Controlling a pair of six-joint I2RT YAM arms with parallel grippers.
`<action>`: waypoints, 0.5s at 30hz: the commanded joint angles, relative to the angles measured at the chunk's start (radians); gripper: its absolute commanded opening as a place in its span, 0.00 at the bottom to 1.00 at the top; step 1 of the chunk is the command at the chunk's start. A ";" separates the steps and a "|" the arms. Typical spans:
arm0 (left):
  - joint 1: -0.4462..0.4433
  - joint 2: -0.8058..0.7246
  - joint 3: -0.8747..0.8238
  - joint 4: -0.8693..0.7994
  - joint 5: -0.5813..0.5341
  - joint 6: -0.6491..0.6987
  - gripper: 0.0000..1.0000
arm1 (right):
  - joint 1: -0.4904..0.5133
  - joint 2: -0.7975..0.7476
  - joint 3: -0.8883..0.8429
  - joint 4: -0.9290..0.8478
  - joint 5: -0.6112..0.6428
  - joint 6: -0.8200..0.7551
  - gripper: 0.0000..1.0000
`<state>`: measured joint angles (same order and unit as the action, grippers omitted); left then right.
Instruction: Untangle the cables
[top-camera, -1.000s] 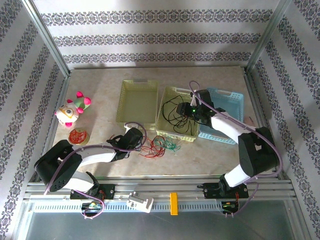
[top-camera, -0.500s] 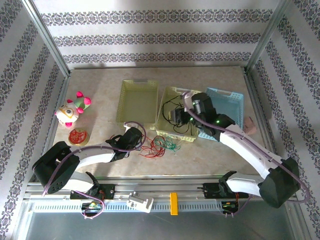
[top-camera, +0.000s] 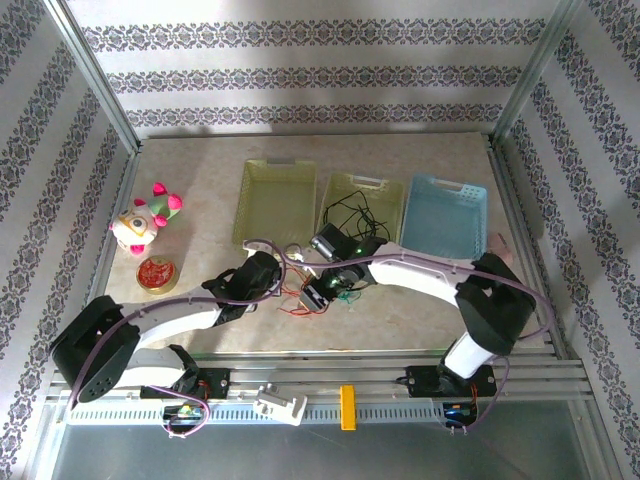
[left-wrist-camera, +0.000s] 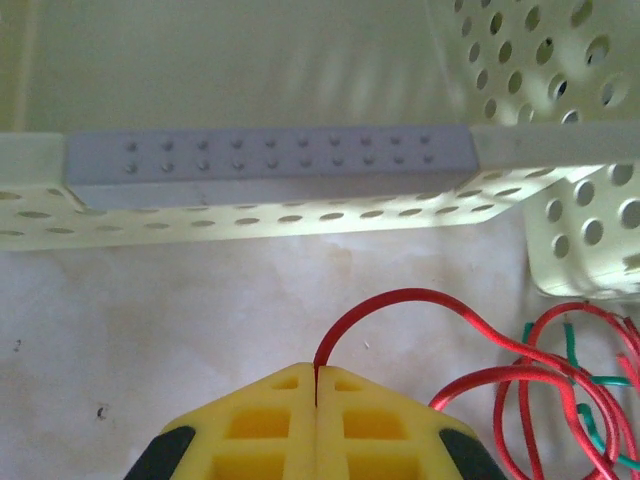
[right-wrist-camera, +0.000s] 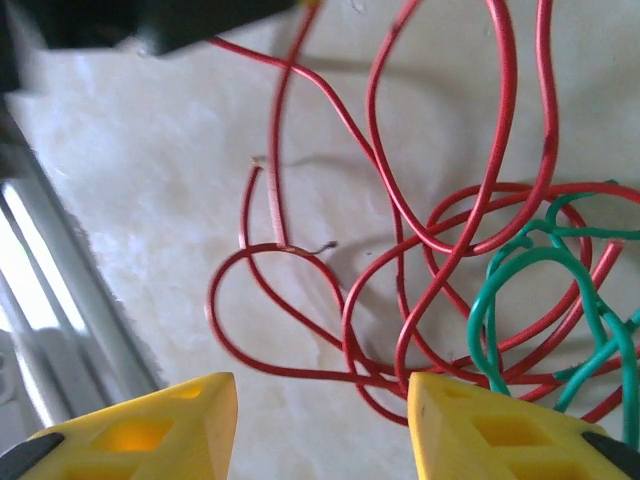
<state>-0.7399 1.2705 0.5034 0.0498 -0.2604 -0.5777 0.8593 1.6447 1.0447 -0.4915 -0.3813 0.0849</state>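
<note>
top: we look down from above and behind the arm bases over the whole desk (top-camera: 190, 180) | left wrist: low, close, facing a perforated tray wall (left-wrist-camera: 300, 215) past the left claw (left-wrist-camera: 316, 378) | right wrist: very close, looking down on the desk past the right claw (right-wrist-camera: 320, 405) | shared: both wrist views catch the red cable (left-wrist-camera: 400, 297) and green cable (left-wrist-camera: 571, 345) loops

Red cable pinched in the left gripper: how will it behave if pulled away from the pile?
Probably floppy yet springy: the red cable arcs up from the left gripper and holds loose loops. Likely light, sliding easily over the smooth tabletop. It weaves through the green cable, so pulling may drag that along.
</note>
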 joint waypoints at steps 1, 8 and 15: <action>-0.012 -0.060 -0.006 -0.072 -0.026 -0.021 0.00 | -0.014 0.036 0.034 -0.027 0.023 -0.029 0.49; -0.005 -0.242 0.112 -0.226 -0.073 0.042 0.00 | -0.030 0.017 -0.019 -0.010 0.003 -0.019 0.48; 0.013 -0.331 0.308 -0.271 -0.148 0.162 0.00 | -0.073 -0.059 -0.071 0.055 -0.065 0.008 0.49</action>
<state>-0.7376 0.9699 0.7490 -0.1719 -0.3477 -0.4953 0.8051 1.6287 0.9905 -0.4709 -0.4076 0.0795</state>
